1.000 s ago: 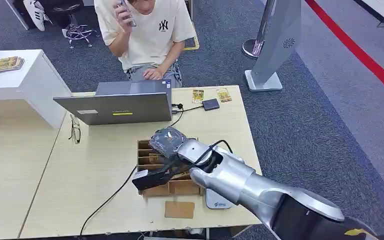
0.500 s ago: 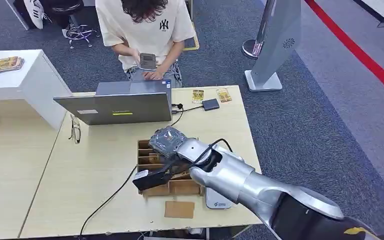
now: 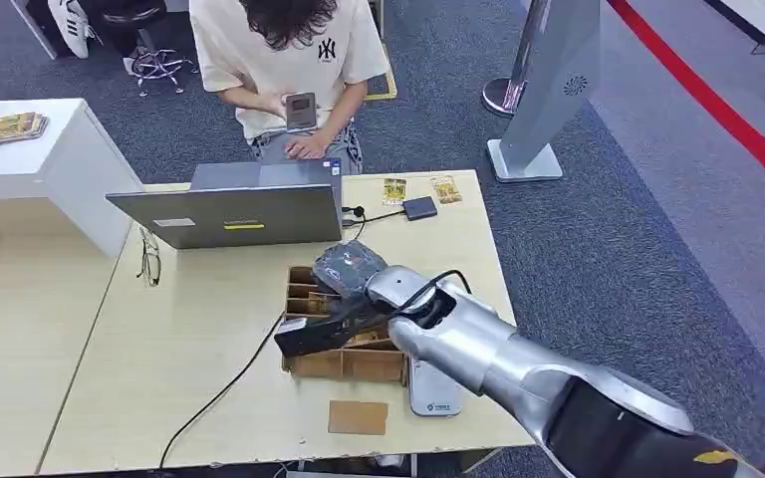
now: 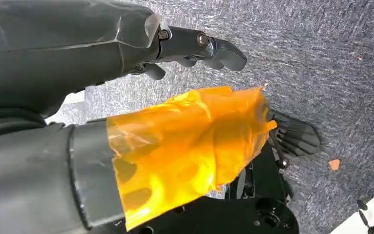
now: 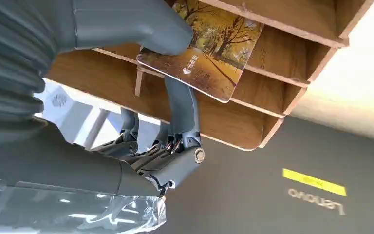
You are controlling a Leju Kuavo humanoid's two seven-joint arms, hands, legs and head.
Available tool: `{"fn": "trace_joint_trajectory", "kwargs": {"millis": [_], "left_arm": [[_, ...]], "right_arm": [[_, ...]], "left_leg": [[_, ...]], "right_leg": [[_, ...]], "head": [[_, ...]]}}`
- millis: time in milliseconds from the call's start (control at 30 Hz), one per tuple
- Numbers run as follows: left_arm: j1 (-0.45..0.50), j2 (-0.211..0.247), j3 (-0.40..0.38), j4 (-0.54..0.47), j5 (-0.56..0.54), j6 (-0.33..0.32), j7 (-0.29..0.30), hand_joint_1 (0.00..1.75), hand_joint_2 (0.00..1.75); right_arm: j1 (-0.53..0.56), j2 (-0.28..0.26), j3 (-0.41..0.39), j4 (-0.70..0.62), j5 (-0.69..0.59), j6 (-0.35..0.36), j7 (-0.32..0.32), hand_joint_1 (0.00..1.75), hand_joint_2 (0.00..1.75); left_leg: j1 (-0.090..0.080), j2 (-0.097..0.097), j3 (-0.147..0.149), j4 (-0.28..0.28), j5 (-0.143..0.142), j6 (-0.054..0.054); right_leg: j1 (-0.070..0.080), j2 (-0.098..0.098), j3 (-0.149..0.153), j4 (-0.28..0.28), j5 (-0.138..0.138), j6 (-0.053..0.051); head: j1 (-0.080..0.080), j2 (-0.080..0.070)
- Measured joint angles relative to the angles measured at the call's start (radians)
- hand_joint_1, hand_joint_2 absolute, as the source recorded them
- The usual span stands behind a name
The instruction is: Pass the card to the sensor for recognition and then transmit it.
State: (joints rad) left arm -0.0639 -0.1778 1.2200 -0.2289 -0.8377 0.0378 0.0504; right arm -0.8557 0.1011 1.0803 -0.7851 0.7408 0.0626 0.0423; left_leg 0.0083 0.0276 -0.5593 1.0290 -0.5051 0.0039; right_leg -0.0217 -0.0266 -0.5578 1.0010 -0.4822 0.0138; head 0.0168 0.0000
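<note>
My right hand [image 3: 351,271], wrapped in clear film, hovers over the wooden slotted box [image 3: 345,364] in the middle of the table. In the right wrist view that hand [image 5: 141,165] pinches a card [image 5: 209,53] printed with autumn trees between thumb and a finger, close against the box's dividers [image 5: 282,83]. A flat white device [image 3: 433,390] lies on the table beside the box's near right corner. A small dark reader [image 3: 419,207] with a cable sits at the table's far edge. My left hand [image 4: 195,44] hangs over grey carpet, holding nothing, its thumb wrapped in orange tape.
A person [image 3: 289,60] sits behind the open laptop [image 3: 229,211], looking at a phone. Two cards [image 3: 394,189] lie by the dark reader. A brown card-sized piece [image 3: 358,416] lies near the front edge. Glasses [image 3: 149,261] and a black cable [image 3: 229,383] cross the table's left part.
My right hand has shifted a little right and away, and the wooden box has shifted the same way. The person lowered the phone from the head to the front of the chest.
</note>
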Motion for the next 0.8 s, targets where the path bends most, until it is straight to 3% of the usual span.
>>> {"fn": "trace_joint_trajectory", "kwargs": {"millis": [800], "left_arm": [[0.004,0.001,0.0,-0.016,-0.016,-0.006,0.009,0.0,0.0]], "right_arm": [[-0.054,-0.009,-0.109,0.093,-0.195,0.137,-0.049,1.75,1.75]], "left_leg": [[0.0,0.0,0.0,0.0,0.0,0.0]], "right_leg": [[0.0,0.0,-0.001,0.0,0.0,0.0]], "head": [[0.0,0.0]]}}
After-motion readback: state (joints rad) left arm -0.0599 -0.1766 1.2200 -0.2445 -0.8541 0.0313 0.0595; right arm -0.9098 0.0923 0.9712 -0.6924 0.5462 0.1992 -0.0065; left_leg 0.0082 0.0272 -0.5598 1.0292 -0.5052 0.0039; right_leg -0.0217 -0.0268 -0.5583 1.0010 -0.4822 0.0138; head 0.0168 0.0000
